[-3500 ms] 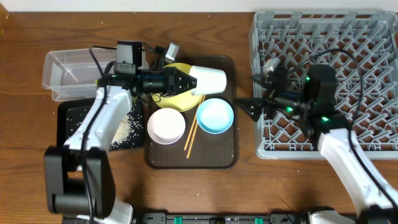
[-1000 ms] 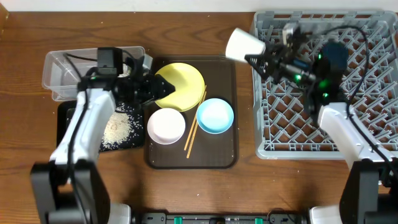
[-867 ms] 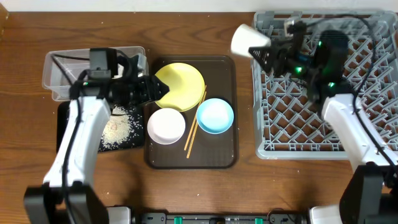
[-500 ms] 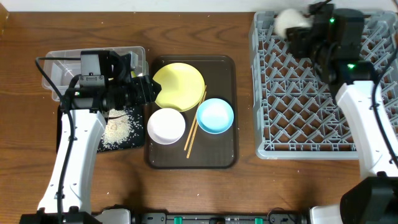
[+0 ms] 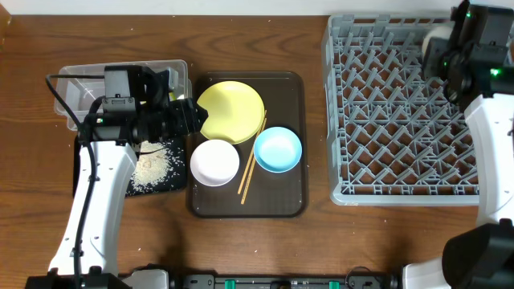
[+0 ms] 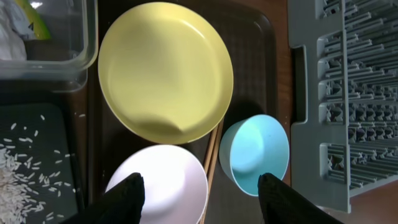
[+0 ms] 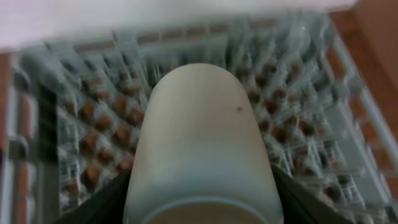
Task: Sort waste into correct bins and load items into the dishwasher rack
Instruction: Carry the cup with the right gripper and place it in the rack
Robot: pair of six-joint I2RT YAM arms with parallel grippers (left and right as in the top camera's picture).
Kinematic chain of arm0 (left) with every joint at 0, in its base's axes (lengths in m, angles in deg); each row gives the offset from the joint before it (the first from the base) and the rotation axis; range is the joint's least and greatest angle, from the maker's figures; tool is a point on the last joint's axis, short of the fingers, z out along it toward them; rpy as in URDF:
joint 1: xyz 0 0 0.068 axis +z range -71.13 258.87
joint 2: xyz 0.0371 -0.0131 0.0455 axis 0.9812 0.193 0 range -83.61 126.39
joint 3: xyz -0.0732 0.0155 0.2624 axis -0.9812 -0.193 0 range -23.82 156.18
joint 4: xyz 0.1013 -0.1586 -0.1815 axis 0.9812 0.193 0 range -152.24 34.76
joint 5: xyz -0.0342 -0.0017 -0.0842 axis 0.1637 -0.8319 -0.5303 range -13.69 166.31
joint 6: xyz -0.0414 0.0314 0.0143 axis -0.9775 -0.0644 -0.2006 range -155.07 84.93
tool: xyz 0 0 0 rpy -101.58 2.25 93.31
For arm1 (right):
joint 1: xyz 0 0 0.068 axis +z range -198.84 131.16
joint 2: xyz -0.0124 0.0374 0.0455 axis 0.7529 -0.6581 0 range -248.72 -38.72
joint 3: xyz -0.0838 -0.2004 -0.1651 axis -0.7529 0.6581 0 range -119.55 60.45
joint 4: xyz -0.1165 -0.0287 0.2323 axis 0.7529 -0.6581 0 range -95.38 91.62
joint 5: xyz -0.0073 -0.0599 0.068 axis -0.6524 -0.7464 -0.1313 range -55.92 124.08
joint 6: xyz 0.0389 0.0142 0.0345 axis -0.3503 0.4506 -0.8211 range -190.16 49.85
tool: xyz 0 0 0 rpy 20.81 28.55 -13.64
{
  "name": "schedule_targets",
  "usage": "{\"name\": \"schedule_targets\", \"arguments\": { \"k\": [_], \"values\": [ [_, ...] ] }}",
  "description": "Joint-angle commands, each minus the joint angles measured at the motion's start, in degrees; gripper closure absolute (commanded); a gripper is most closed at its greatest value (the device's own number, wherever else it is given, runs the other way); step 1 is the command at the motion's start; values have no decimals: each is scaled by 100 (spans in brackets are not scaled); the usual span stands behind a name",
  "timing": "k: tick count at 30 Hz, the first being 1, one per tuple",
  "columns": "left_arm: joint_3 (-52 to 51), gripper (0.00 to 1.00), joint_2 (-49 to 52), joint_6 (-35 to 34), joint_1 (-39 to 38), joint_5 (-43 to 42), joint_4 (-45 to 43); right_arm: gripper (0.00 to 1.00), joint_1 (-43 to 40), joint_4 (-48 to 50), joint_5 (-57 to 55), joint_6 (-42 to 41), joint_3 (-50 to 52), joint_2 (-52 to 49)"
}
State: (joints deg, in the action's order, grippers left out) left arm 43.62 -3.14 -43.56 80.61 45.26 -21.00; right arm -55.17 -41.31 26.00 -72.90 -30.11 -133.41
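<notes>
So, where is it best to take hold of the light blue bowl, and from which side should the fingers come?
Take the light blue bowl by its rim, probably on the side facing the dishwasher rack, coming from above with one finger inside and one outside. It stands upright and open, and the chopsticks and white bowl crowd its opposite side.

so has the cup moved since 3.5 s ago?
Yes. The cup went right, from over the plate to over the rack's far right part.

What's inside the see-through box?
A crumpled white tissue and a green-yellow wrapper lie in the clear tub. Overhead, the left arm covers that end, so nothing more shows there.
</notes>
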Motion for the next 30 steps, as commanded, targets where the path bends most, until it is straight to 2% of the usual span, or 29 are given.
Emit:
{"name": "schedule_targets", "arguments": {
  "k": [1, 6, 11, 28, 29, 30],
  "values": [
    [31, 39, -37, 116, 24, 94, 61, 99, -76, -667, -109, -212, -136, -35],
    [31, 39, -37, 118, 24, 94, 136, 99, -90, -2020, -111, -435, -72, -15],
    [31, 39, -37, 118, 24, 94, 142, 99, -90, -2474, 74, -640, 173, -15],
    [28, 39, -37, 118, 24, 94, 223, 99, -326, -2485, -11, -815, 1182, -15],
    [31, 39, -37, 118, 24, 94, 223, 98, -326, -2455, -11, -813, 1211, -15],
    [28, 39, -37, 118, 24, 94, 223, 91, -341, -2415, -7, -813, 1226, -15]
  ]
}}
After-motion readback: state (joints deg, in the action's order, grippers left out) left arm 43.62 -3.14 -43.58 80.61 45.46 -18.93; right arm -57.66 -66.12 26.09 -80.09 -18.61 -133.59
